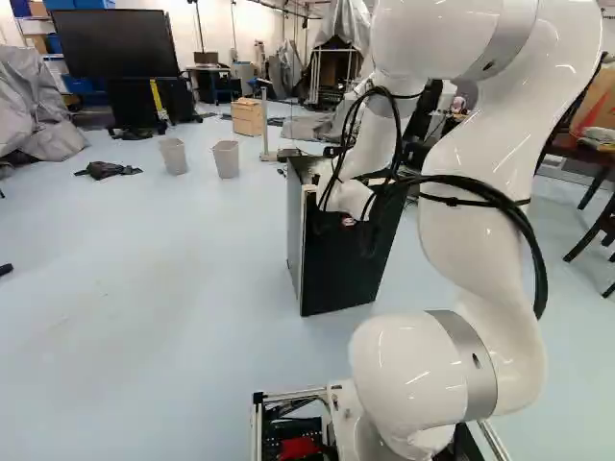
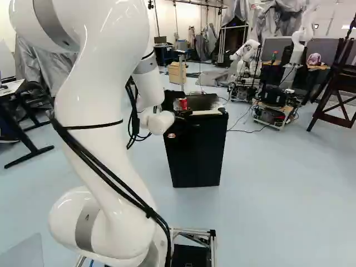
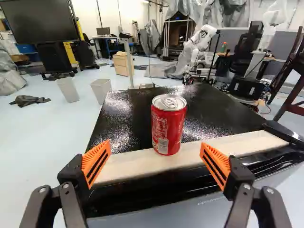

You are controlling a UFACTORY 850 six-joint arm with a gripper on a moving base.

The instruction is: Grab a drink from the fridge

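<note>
Drink can (image 3: 168, 124), red with a silver top, stood upright on the black fridge (image 2: 196, 150), at the pale strip (image 3: 190, 156) along the near edge of its top. The tool (image 2: 181, 120) was on the near side, at the end of the white arm (image 2: 100, 111). In the wrist view, the tool (image 3: 155, 159) was spread wide, its orange pads (image 3: 96, 162) well apart, with nothing in its hold; the can stood ahead, between the lines of the two fingers, touching neither. Farther off to the left, two pale bins (image 1: 173, 156) (image 1: 226, 159) stood on the floor (image 1: 144, 288), with a big dark screen (image 1: 113, 43) beyond them. A wooden cabinet (image 1: 247, 116) stood far behind the fridge. Far to the right was another robot (image 2: 247, 53), and on the right a dark wooden chair (image 2: 336, 83).
</note>
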